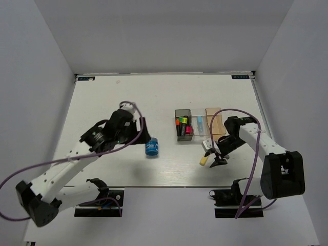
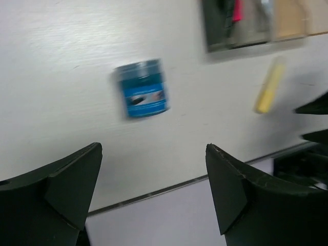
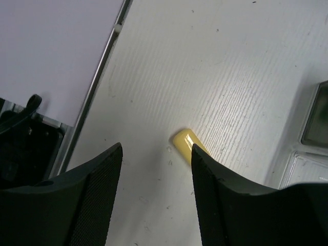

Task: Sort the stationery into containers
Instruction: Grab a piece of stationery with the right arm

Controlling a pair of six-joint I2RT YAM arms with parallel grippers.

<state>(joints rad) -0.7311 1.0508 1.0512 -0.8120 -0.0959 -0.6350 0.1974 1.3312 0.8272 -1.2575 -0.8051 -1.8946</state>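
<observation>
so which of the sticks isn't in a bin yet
The pale yellow stick, lying on the white table by the right gripper; the light blue stick already sits in the clear plastic bin.

L arm reached out from its base toward 1 o'clock, L pincer (image 2: 154, 177) w/ jaws wide apart. R arm folded back toward 11 o'clock, R pincer (image 3: 156, 156) angled down, jaws apart.
</observation>
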